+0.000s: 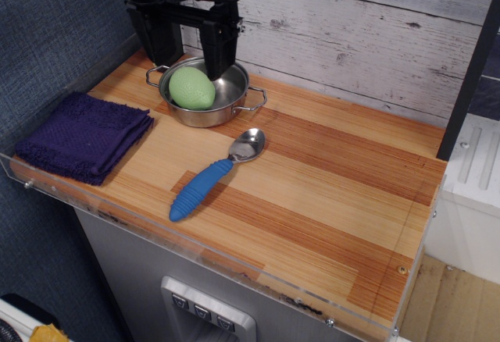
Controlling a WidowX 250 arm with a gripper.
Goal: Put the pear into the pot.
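The pale green pear (191, 88) lies inside the small steel pot (234, 92), which stands at the back left of the wooden counter. My black gripper (190, 53) hangs just above the pot with its two fingers (219, 49) spread wide on either side of the pear. It is open and holds nothing. Its fingers stand above the pear and do not touch it.
A steel spoon with a blue ribbed handle (201, 187) lies in front of the pot. A folded purple cloth (82, 135) lies at the left edge. A white plank wall (351, 37) stands behind. A clear plastic lip (195, 248) runs along the front edge.
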